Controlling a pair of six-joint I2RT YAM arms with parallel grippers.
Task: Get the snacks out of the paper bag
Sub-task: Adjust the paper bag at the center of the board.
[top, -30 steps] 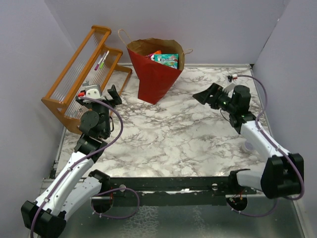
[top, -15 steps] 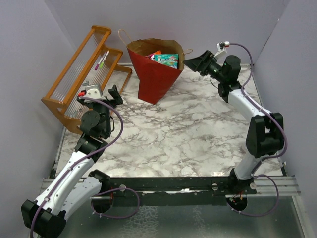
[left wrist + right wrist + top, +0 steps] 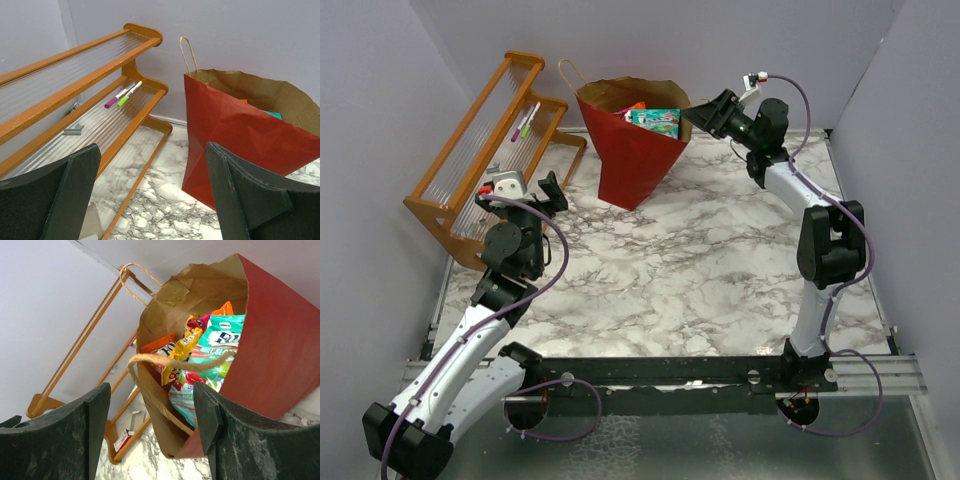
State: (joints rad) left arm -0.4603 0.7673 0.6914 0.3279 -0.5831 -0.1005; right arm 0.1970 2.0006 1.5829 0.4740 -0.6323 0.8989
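Fingers (image 3: 70, 440) of the right gripper (image 3: 705, 113) are spread apart with nothing pinched between them. They point at the open mouth of the paper bag (image 3: 635, 150) from its right side. The bag's right handle (image 3: 165, 360), a thin looped cord, hangs across the gap between them; whether it touches either finger I cannot tell.

The bag is red outside and brown inside. It stands at the far middle of the marble table (image 3: 700, 260), close to the far wall. The snacks (image 3: 200, 350) are all inside it: a teal packet (image 3: 656, 121) on top at the right, yellow and red packets (image 3: 182, 347) beside it, and an orange packet (image 3: 225, 308) behind.

Left of the bag, an orange wooden rack (image 3: 480, 150) runs from near to far, with two markers (image 3: 527, 122), pink and green, on its middle shelf.

At the rack's near end is the left gripper (image 3: 548, 192). Its fingers (image 3: 60, 200) are spread wide and hold nothing. It faces the bag from a distance.
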